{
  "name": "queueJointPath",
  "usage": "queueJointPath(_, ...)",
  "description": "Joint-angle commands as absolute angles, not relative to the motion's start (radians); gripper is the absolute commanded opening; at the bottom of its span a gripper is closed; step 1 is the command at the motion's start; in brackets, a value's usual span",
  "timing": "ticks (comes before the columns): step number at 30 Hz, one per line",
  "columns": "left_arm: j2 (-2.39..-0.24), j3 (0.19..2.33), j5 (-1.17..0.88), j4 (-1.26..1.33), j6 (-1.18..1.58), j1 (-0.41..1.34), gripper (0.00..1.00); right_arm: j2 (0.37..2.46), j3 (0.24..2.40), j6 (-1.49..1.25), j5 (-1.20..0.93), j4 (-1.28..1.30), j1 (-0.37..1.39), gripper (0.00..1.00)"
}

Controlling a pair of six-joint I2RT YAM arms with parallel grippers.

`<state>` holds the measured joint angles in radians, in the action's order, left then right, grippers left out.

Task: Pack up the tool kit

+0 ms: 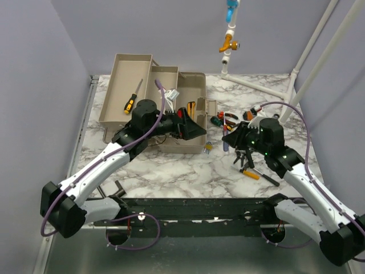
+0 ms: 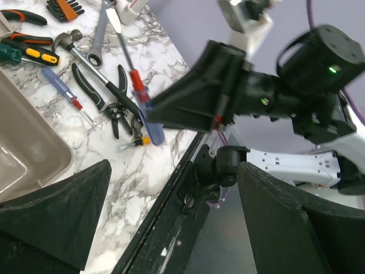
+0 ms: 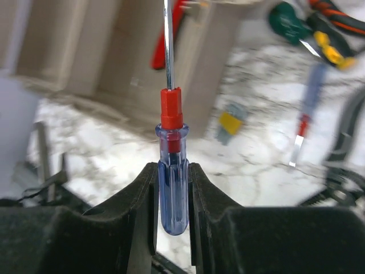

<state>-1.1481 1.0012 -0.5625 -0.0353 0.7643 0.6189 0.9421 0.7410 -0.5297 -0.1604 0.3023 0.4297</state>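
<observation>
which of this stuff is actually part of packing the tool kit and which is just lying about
Part of the job:
toolbox; yellow-handled screwdriver in its tray; blue-handled screwdriver held in the right gripper; hammer, wrench and pliers loose on the table

Just lying about:
white pipe frame; hanging pipe with orange and blue fittings; purple cables

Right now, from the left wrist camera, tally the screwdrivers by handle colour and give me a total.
Blue see-through handle: 2 (loose blue screwdriver on the marble table, held blue screwdriver in the right end effector)
Green-handled screwdriver: 1
Yellow-and-black screwdriver: 1
Total: 4
Not counted: small yellow-ended piece by the table edge, too hidden to class.
</observation>
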Motion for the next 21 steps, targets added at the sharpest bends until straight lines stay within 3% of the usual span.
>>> queueJointPath(1, -1.230, 1.044, -0.499, 0.076, 0.805, 0.672, 0.93, 0.810, 0.678, -0.553, -0.428, 0.107, 0.428, 0.01)
queueJointPath(6, -1.320, 1.091, -0.467, 0.109, 0.801, 0.726, 0.86, 0.770, 0.682, -0.596, -0.570, 0.024, 0.428, 0.01)
queueJointPath(13, -1.402, 1.139, -0.440, 0.153, 0.821, 0.780, 0.76, 0.775, 0.704, -0.604, -0.614, 0.012, 0.427, 0.01)
queueJointPath(19, -1.438, 1.158, -0.442, 0.168, 0.824, 0.799, 0.38, 0.767, 0.702, -0.609, -0.620, 0.010, 0.428, 0.01)
queueJointPath(21, -1.440, 1.156, -0.443, 0.173, 0.826, 0.800, 0.14, 0.764, 0.700, -0.608, -0.614, 0.010, 0.428, 0.01)
